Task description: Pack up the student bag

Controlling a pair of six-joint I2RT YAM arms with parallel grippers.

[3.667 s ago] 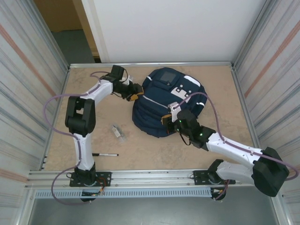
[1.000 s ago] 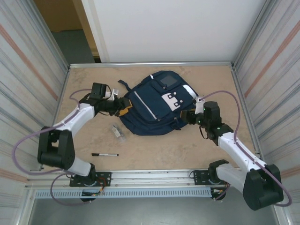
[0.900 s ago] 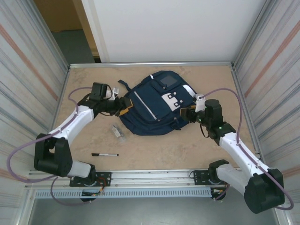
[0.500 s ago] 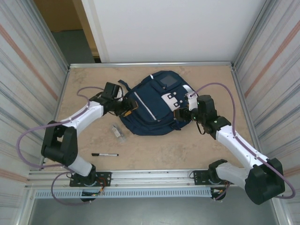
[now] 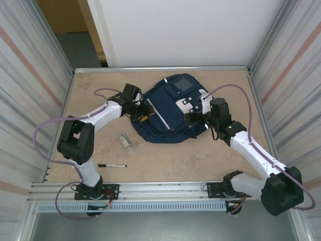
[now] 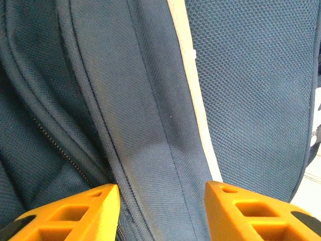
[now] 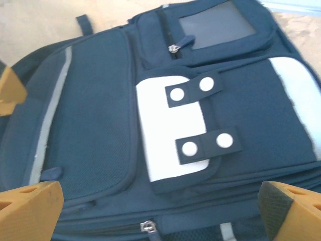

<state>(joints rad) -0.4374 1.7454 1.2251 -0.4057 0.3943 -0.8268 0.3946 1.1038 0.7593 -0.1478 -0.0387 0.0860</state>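
Top external shows you the student bag (image 5: 170,113) lying flat, front side up, on the far middle of the bench (image 5: 165,160). It sits between the two arms, with its small square panel (image 5: 181,83) at the end nearest the back wall.

Your left fingers (image 5: 143,116) sit on the bag's left flank, just beside the grey reflective stripe (image 5: 159,116). From the left wrist you see the two orange tips straddling a raised band of navy fabric. A zip line runs off to one side and the pale stripe runs up past the other. They are still part open around that fold of the bag.

Your right fingers (image 5: 193,118) are at the bag's right edge, near its white patch (image 5: 188,103). From the right wrist you see them spread wide, one in each lower corner, gripping nothing. Beyond them the white patch is crossed by two dark tabs with white snaps, and a zip pull (image 7: 174,47) hangs beside the square panel.

A black marker (image 5: 112,165) lies on bare bench well apart from the bag, nearer the left arm's base. Between it and the bag sits a small pale object (image 5: 126,140), too small to make out.
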